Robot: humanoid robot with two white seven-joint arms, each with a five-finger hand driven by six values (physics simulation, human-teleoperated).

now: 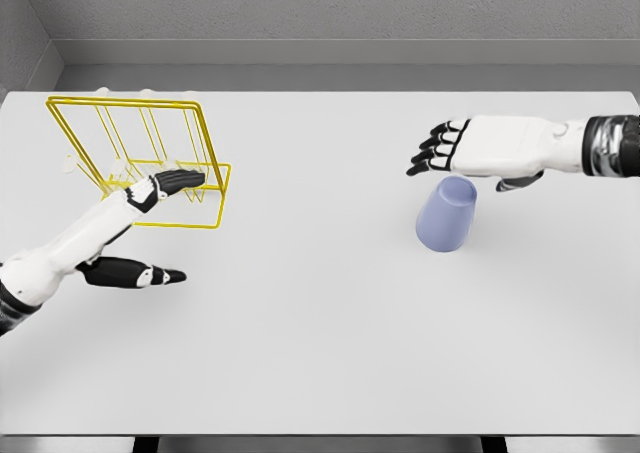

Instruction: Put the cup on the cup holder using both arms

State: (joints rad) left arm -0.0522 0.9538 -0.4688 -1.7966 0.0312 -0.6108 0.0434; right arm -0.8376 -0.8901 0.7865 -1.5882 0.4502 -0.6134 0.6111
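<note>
cup point(447, 213): being approached from above by right hand point(470, 148), fingers spread for grasp
holder point(140, 158): standing by itself, left hand point(165, 185) hovering at it, fingers extended together, gripping nothing

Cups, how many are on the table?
1. The blue cup sits on the right side of the table, just below the right hand. The yellow cup holder at left holds none.
</note>
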